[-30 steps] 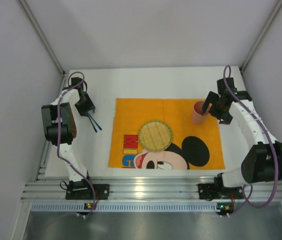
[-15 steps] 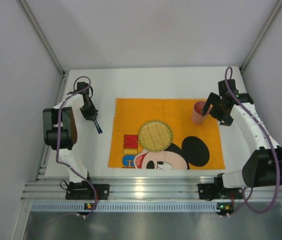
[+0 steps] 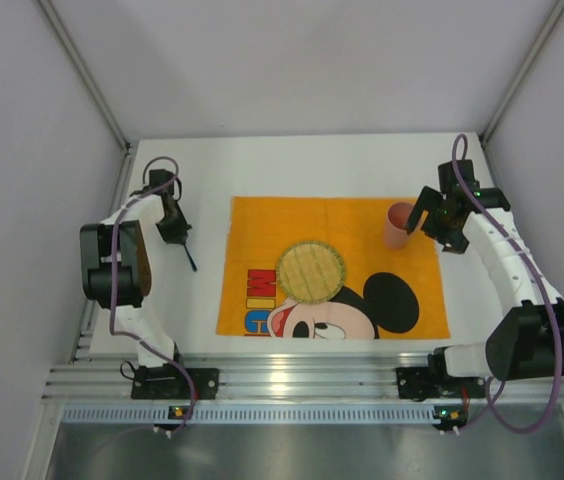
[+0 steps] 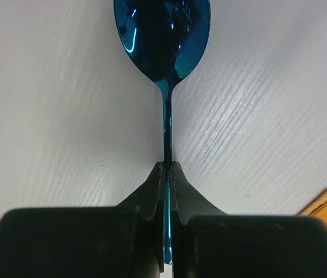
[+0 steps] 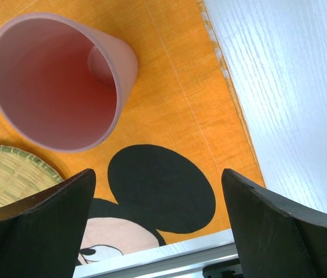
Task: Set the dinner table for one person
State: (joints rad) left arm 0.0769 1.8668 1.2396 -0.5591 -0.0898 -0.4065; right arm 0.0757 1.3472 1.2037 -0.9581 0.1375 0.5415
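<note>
Spoon (image 4: pixel 162 35) (blue) pinched by its handle in left hand (image 4: pixel 167 171); right hand (image 5: pixel 157 182) wide near pink cup (image 5: pixel 59 81).

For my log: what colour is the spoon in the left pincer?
The spoon is glossy metallic blue, clearest in the left wrist view.

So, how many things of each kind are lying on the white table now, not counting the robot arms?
placemat: 1
woven plate: 1
cup: 1
spoon: 1
total: 4
</note>
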